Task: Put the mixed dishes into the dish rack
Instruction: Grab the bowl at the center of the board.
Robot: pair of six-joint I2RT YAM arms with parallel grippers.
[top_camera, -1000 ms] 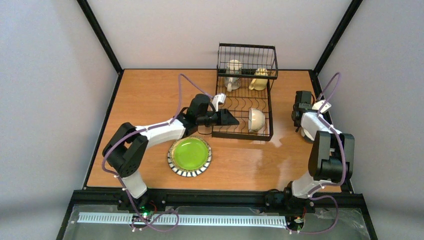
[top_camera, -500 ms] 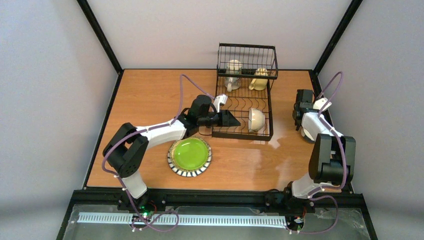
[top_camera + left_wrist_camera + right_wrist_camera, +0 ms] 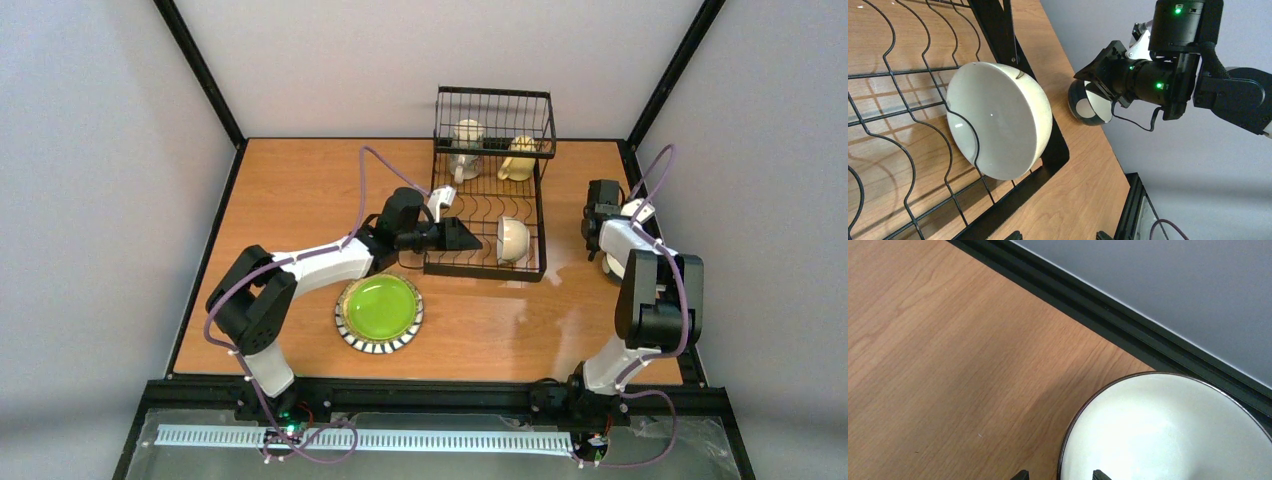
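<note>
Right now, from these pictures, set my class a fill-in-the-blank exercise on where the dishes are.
1. The plate lies on the ____, not in the rack.
2. The rack's lower tier holds ____ mugs.
3. One bowl stands in the rack; the other bowl, outside it, has the ____ claw at its rim.
Missing words: table; two; right.

Robot test cell, lab-type setting. Wood-grain table (image 3: 300, 200) boxed on three sides by plain pale panels (image 3: 90, 200), with black frame struts (image 3: 200, 70) rising from its far corners. Left arm (image 3: 320, 262) and right arm (image 3: 655, 300) bolted to a black rail (image 3: 440, 392) along its near edge. Purple cables (image 3: 362, 190) loop above the tabletop.
</note>
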